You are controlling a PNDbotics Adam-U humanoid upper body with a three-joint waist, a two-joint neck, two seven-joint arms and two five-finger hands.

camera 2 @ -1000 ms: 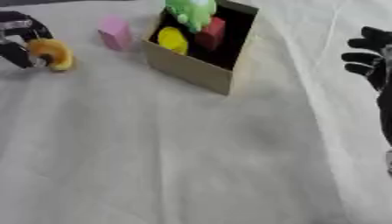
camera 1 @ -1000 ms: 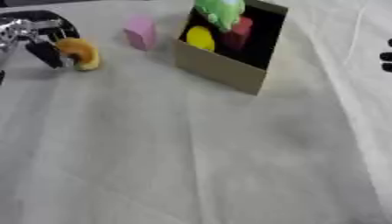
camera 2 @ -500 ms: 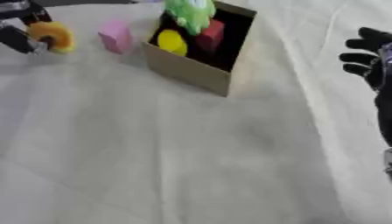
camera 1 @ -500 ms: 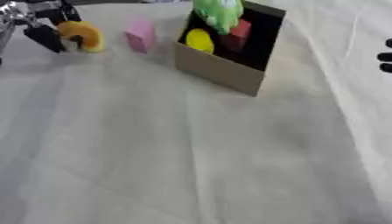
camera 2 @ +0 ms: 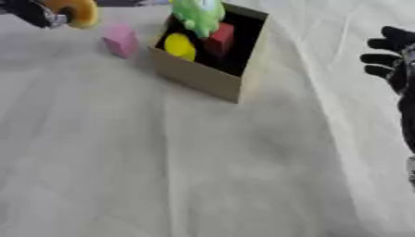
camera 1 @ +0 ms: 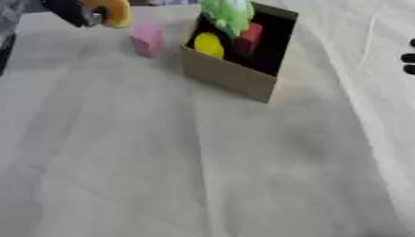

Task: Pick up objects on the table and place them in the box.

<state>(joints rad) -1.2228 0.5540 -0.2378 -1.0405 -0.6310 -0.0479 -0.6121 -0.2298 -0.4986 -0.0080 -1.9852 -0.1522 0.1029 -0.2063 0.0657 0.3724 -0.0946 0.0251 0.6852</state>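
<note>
My left hand (camera 1: 71,10) is at the top left, shut on a yellow-orange ring-shaped object (camera 1: 111,11) and holding it in the air above the table. A pink block (camera 1: 147,40) stands on the white cloth just below it, left of the cardboard box (camera 1: 228,75). Inside the box lie a green toy (camera 1: 229,14), a yellow object (camera 1: 208,44) and a red block (camera 1: 248,40). My right hand (camera 2: 396,60) rests open at the right edge, fingers spread, far from the box.
The table is covered by a wrinkled white cloth (camera 1: 186,166). The box stands at the upper middle, turned at an angle.
My left hand has lifted the yellow-orange ring off the cloth and carried it up and to the right, closer to the box. The right hand has stayed still.
</note>
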